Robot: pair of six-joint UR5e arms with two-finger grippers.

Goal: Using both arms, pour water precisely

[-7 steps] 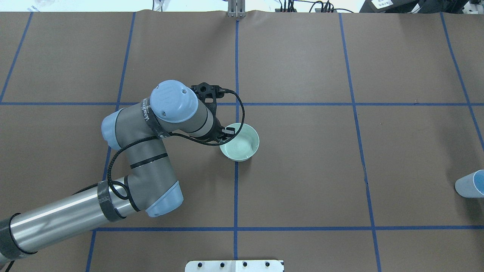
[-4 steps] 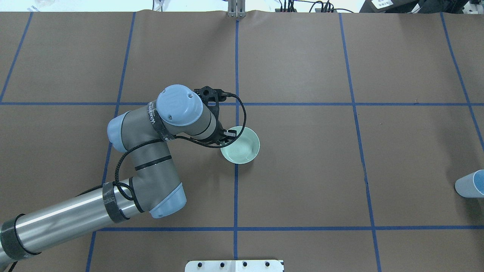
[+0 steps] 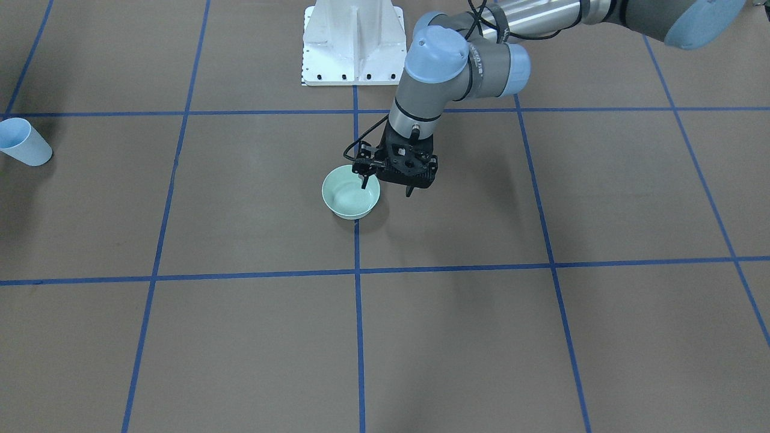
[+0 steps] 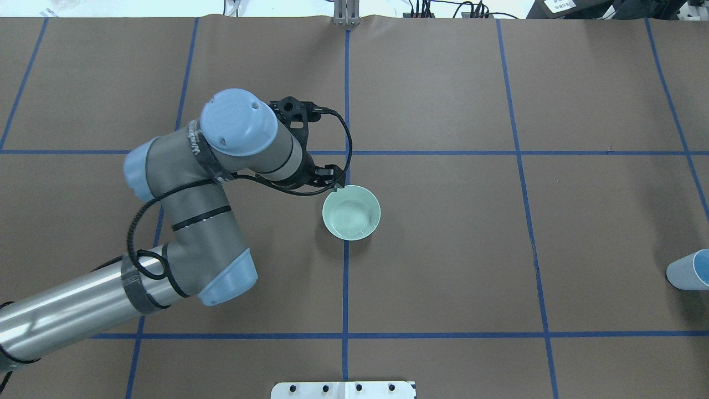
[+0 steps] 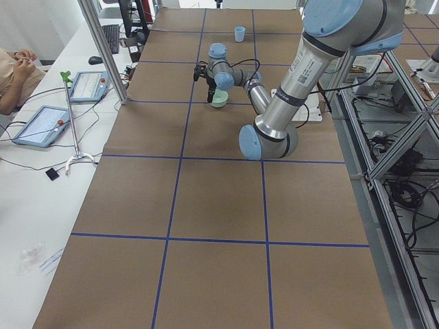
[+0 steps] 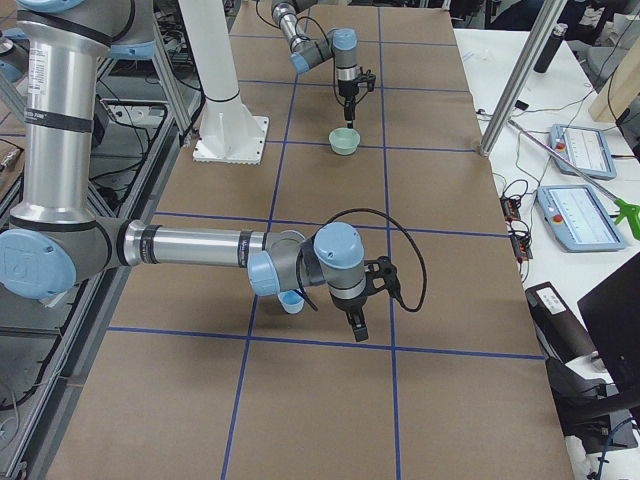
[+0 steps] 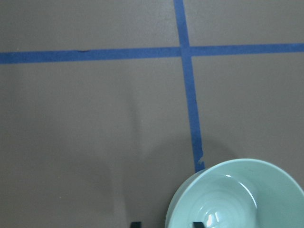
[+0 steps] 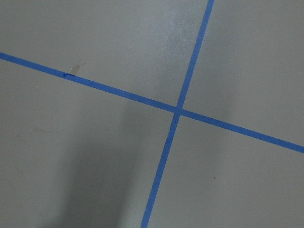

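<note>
Bowl (image 3: 351, 201) — below L end effector (image 3: 386, 189)

A pale green round glazed bowl (image 7: 237, 199) sits lower right on the brown paper table cover (image 7: 71, 142), cut by the frame's bottom edge. Blue tape lines (image 7: 185, 50) cross upper right. Two black fingertips (image 7: 136, 224) of the left gripper (image 7: 167, 224) straddle the bowl's rim.

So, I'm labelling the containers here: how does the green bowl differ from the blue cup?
The bowl is pale green, wide and low; the cup is light blue, taller and narrow. The bowl sits mid-table on a tape line, by the left gripper; the cup stands alone, far out on the robot's right. Both stand upright, mouths up.
</note>
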